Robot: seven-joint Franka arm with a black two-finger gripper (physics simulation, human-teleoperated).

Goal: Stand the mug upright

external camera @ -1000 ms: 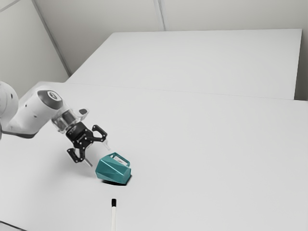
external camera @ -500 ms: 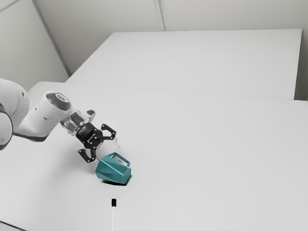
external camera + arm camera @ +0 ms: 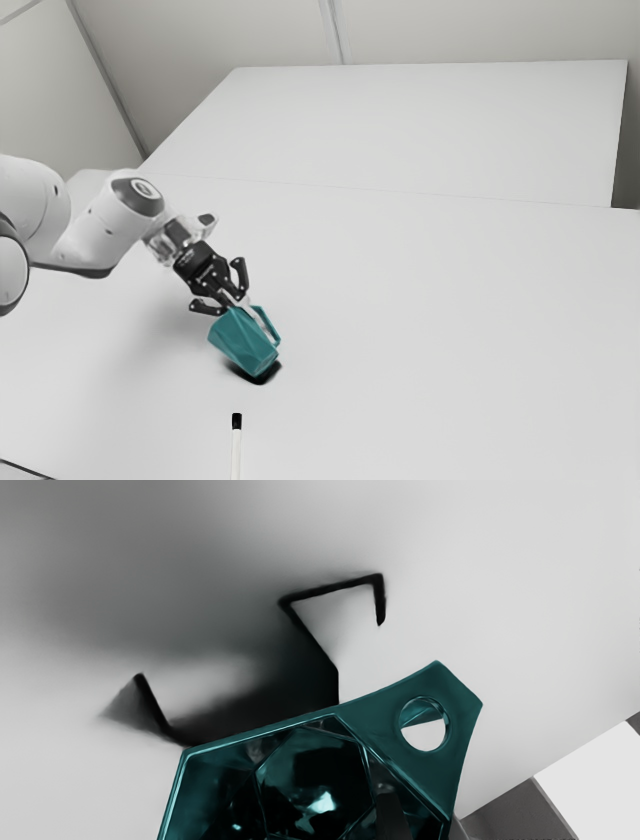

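Teal faceted ceramic-looking mug (image 3: 243, 342) tilted, mouth toward eleven o'clock, exterior view; black two-finger metallic gripper (image 3: 246, 308) pinched its wall! Righting likely in hand; next, base needed swinging down.

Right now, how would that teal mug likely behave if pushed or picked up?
The mug looks stiff, judging by its crisp, faceted walls. Its glossy surface may be slippery. Tilted as it is, it could tip, though flat facets and the jutting handle would probably check rolling.
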